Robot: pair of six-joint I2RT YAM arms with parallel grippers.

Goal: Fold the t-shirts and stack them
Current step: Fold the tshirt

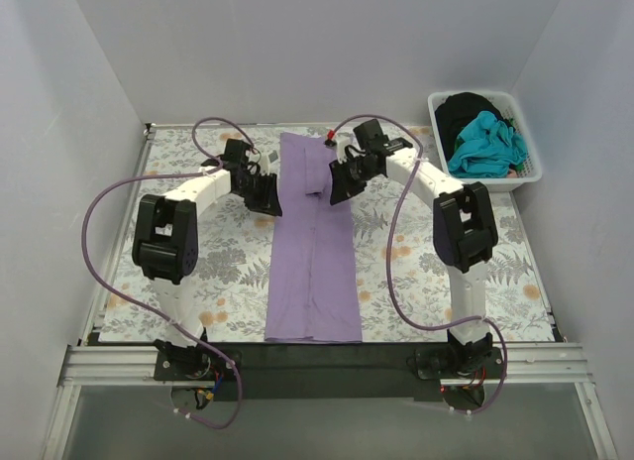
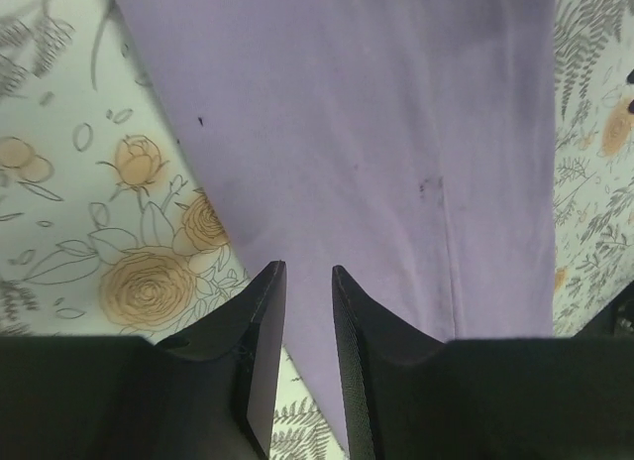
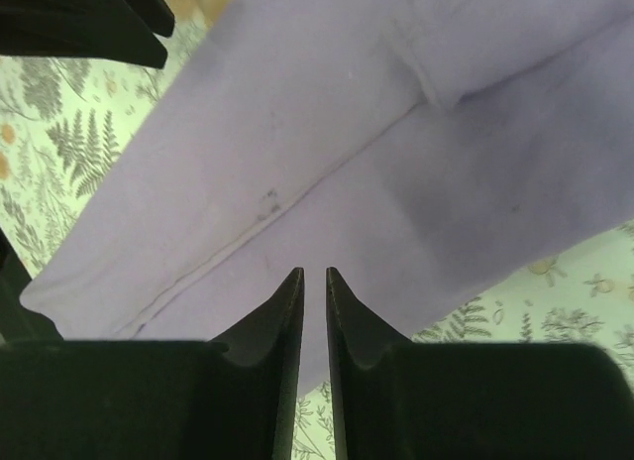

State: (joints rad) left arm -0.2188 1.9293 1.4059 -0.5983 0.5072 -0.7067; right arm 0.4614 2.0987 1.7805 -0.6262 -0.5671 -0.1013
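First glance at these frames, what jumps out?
A lavender t-shirt, folded into a long narrow strip, runs down the middle of the floral table covering. The left gripper and right gripper flank its far end, jaws narrowly apart. A white basket at the far right holds a teal garment and a black garment.

1 lav. tee (image 1: 315,262), 1 teal tee (image 1: 483,143), 1 blk tee (image 1: 462,110), 1 basket (image 1: 515,180), 2 arms (image 1: 166,232) (image 1: 462,227)
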